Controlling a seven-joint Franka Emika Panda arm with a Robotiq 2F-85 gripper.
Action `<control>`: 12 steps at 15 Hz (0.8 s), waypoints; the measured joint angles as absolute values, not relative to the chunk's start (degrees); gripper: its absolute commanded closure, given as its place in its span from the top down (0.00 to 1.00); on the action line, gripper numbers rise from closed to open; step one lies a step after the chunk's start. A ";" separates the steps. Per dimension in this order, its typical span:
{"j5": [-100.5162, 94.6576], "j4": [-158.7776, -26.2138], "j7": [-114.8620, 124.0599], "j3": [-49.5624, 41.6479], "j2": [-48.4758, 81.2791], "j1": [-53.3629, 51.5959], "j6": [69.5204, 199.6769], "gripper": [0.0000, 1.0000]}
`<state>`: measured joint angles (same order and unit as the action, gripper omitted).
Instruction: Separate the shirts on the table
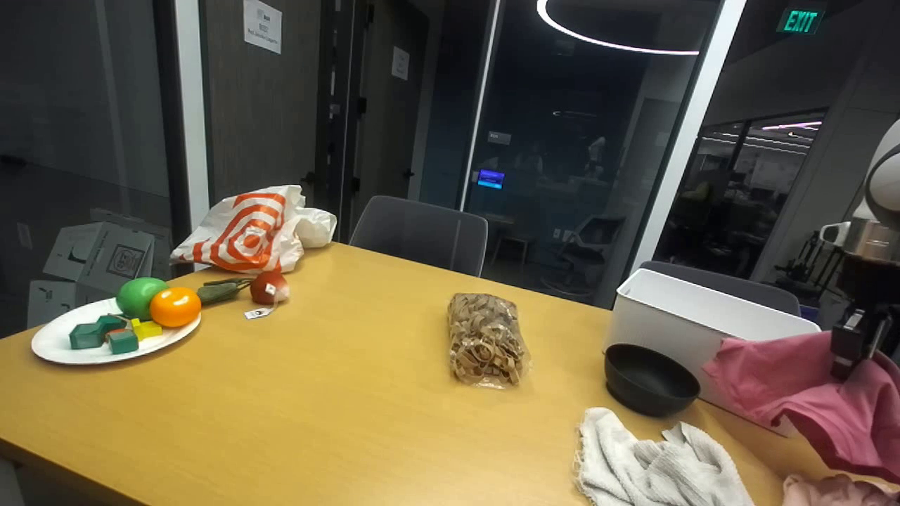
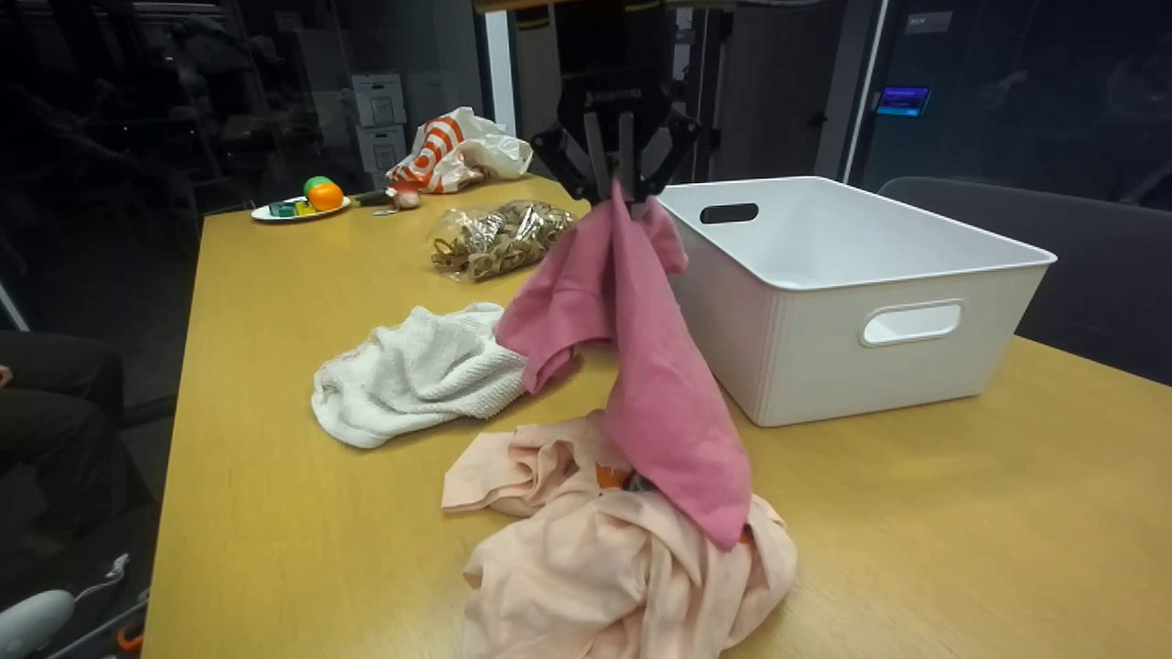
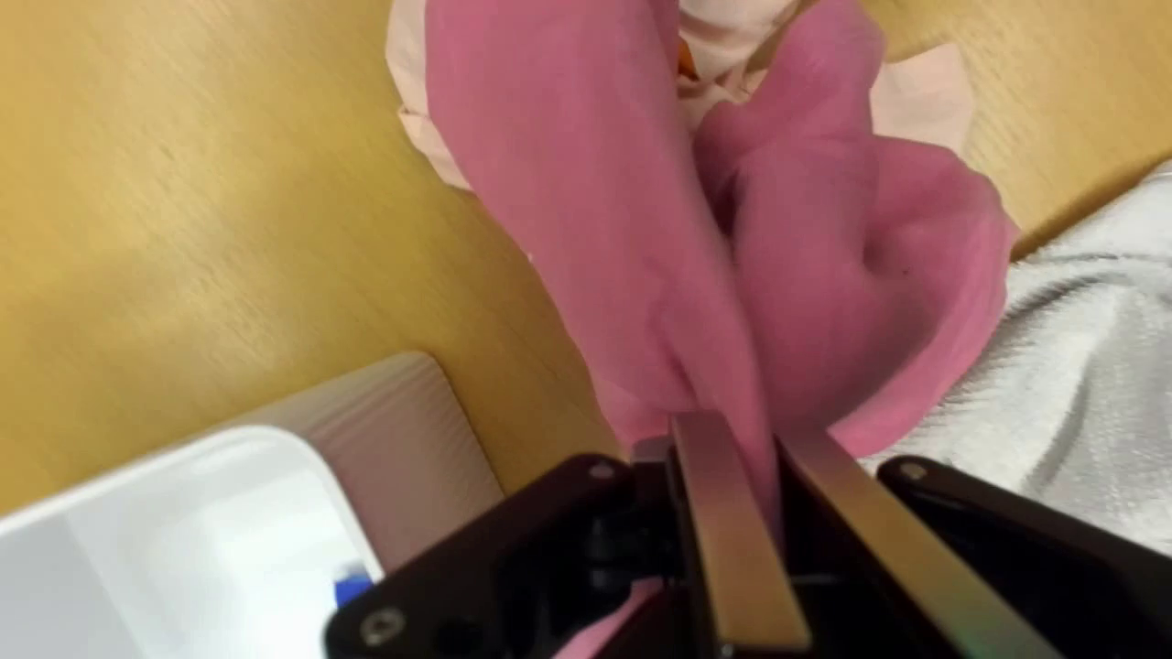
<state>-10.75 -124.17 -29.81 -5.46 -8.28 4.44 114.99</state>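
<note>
My gripper (image 2: 619, 194) is shut on a pink shirt (image 2: 655, 366) and holds it up beside the white bin. The pink shirt hangs in folds, its lower end over a crumpled peach shirt (image 2: 632, 567) on the table. In the wrist view the pink cloth (image 3: 586, 201) runs up between the fingertips (image 3: 746, 448), with part of the peach shirt (image 3: 920, 96) behind it. A white textured cloth (image 2: 421, 371) lies bunched on the table; it also shows in an exterior view (image 1: 654, 457). The peach shirt is mostly cut off there (image 1: 837, 490).
The white bin (image 2: 778, 357) stands beside the gripper. A black bowl (image 1: 650, 379) sits against it. A bag of brown pieces (image 1: 487, 341) lies mid-table. A plate (image 1: 53, 344) with toy fruit and blocks and a white-and-orange plastic bag (image 1: 253, 228) are at the far end.
</note>
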 measured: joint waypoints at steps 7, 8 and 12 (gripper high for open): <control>-8.54 -125.29 -36.34 -1.43 -15.38 -2.37 112.79 0.03; -8.56 -125.58 -36.33 -0.44 -15.90 -3.50 112.79 0.04; -8.61 -126.83 -36.55 3.32 -17.49 -8.13 112.81 0.04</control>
